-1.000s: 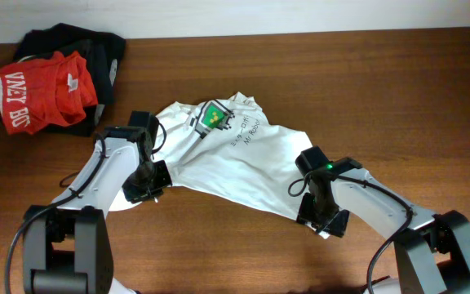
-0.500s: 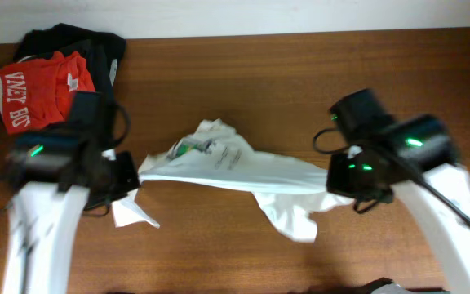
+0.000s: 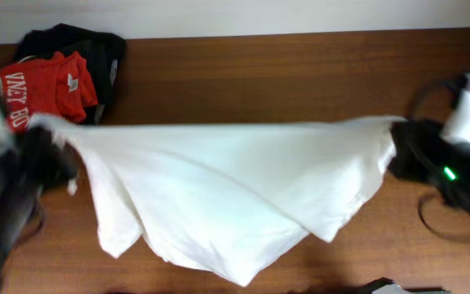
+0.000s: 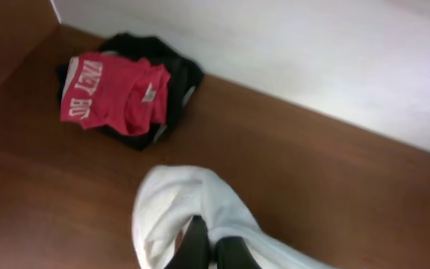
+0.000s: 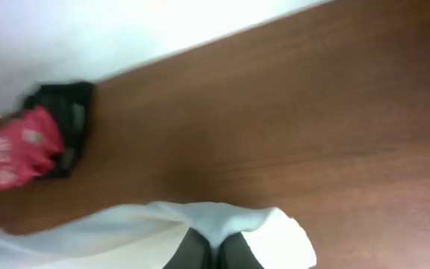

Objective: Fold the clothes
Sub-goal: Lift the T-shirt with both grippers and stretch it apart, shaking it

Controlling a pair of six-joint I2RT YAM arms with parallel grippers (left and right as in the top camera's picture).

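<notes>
The white T-shirt point(image 3: 219, 188) hangs stretched wide between the two arms, lifted above the table, its top edge taut from left to right and its lower part drooping in folds. My left gripper point(image 3: 43, 135) is shut on the shirt's left end; in the left wrist view the dark fingertips point(image 4: 213, 250) pinch a bunch of white cloth point(image 4: 170, 209). At the far right, my right gripper point(image 3: 398, 139) is shut on the other end, and the right wrist view shows its fingers point(image 5: 213, 254) clamping the white fabric point(image 5: 222, 220). Both arms appear blurred.
A red shirt with white lettering point(image 3: 43, 90) lies on a black garment point(image 3: 88, 45) at the back left corner of the wooden table point(image 3: 259, 73). A white wall runs along the table's far edge.
Both arms have swung outward and upward, pulling the crumpled shirt off the table and spreading it into a wide hanging sheet. The right gripper closed on the cloth within the last second.
</notes>
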